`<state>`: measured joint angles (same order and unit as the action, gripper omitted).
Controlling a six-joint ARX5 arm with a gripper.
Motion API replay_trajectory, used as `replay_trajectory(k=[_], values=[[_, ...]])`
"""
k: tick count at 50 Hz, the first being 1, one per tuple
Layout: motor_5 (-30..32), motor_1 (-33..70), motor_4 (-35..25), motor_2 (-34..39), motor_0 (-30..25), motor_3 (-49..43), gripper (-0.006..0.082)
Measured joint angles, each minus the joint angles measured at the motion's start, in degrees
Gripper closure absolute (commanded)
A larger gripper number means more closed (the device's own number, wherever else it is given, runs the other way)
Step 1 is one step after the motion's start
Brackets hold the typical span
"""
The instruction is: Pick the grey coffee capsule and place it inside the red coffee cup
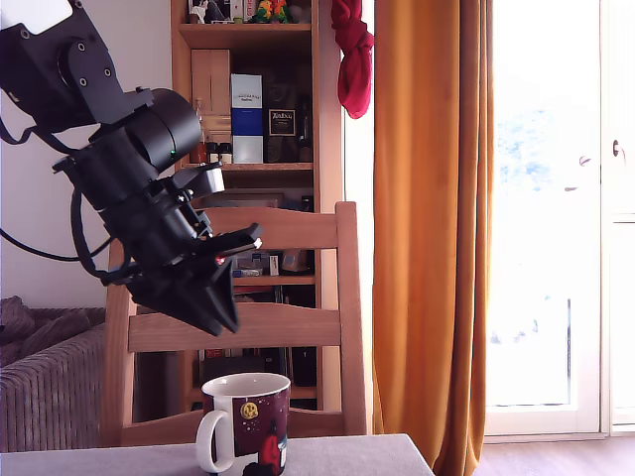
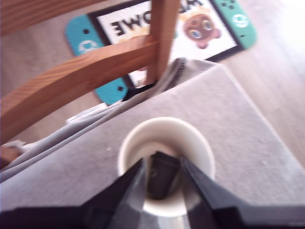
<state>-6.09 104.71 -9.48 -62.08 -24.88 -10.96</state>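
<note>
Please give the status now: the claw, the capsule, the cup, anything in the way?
Claw empty, nearly shut, high above red coffee cup. Capsule already inside. Cup upright on grey table, mouth open. Wooden chair behind cup; nothing blocking the descent.

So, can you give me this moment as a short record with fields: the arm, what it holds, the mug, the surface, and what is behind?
arm: gripper raised above the mug
held item: none; dark capsule lies inside the mug
mug: dark red, white handle and inside, upright
surface: grey table
behind: wooden chair, orange curtain, bookshelf
</note>
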Motion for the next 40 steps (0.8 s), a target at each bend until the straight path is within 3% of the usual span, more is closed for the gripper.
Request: replay_trajectory(k=[9, 30, 40], values=[[3.4, -5.9, 3.1, 0.0, 2.8, -2.2, 0.0783], [6.4, -14.3, 3.9, 0.0, 12.8, -6.8, 0.0783], [7.3, -20.4, 6.1, 0.0, 14.6, -8.6, 0.0783]])
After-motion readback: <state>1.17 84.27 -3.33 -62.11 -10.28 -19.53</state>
